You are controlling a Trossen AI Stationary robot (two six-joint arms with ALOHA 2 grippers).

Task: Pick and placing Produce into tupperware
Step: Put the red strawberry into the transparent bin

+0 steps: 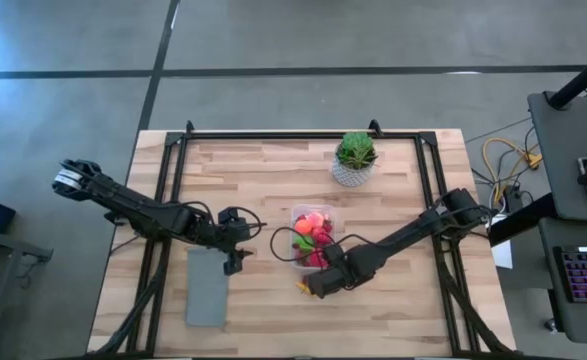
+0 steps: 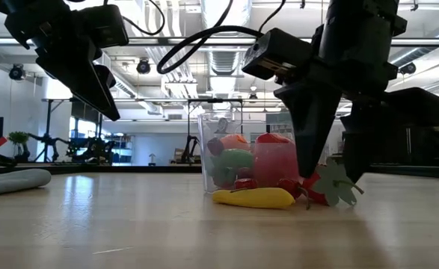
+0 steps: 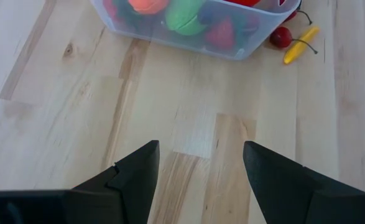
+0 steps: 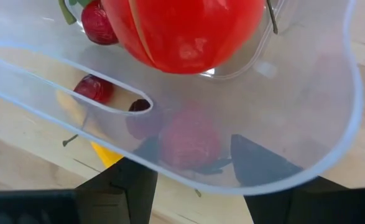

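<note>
wooden table [image 1: 273, 310] carries tupperware [image 1: 314, 238], potted plant [image 1: 355, 160], grey rectangle [image 1: 207, 287], yellow piece [image 1: 302, 287].

Bright, even light; backlit low view

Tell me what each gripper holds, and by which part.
Left gripper holds nothing, open over the table. Right gripper is down at a red piece beside the tupperware; a grip cannot be told.

Bare wood betw left gripper [image 1: 235, 262] & tupperware [image 1: 335, 215]; potted plant [image 1: 355, 158] stands beyond tub's far side.
</note>
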